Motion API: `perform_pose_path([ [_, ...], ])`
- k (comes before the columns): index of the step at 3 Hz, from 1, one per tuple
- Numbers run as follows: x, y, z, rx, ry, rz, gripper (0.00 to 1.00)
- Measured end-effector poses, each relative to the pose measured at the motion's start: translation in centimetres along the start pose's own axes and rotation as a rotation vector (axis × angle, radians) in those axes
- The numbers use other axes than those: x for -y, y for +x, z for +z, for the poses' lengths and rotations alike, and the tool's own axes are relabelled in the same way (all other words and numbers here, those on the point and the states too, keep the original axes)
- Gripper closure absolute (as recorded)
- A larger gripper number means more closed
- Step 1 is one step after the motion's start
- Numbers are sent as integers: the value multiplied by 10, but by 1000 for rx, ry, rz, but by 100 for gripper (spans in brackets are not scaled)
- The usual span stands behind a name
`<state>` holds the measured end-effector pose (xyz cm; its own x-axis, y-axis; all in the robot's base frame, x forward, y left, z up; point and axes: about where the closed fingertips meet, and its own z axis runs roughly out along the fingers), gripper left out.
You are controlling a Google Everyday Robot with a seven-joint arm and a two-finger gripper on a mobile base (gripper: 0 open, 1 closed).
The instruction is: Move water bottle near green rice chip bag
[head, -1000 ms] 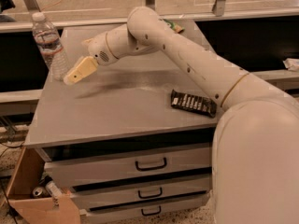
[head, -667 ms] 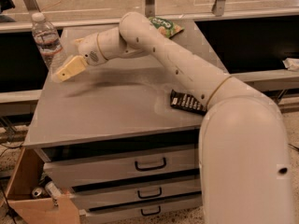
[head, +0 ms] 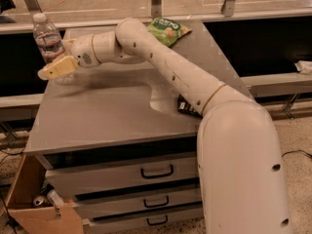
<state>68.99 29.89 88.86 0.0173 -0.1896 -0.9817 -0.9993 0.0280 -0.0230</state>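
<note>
Claw (head: 56, 68) in front of water bottle (head: 48, 39) | overlapping its base | grip: cannot tell

pincer (head: 52, 70) just beside water bottle (head: 48, 40) | green rice chip bag (head: 168, 31) well apart

Cream gripper (head: 49, 72) beside clear, white-capped water bottle (head: 47, 39); bright green rice chip bag (head: 168, 30); grey table (head: 107, 118).

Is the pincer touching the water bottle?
Cannot tell. In the camera view the pincer overlaps the water bottle low down, at the left edge of the table; neither gap nor contact shows.
</note>
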Motion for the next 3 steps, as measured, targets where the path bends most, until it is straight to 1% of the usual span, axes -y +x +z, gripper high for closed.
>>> perform_pose_path([
  [1, 3, -3, -5, 30, 23, 8, 40],
  [2, 5, -4, -23, 38, 51, 6, 62],
  [3, 10, -20, -72, 30, 121, -45, 85],
])
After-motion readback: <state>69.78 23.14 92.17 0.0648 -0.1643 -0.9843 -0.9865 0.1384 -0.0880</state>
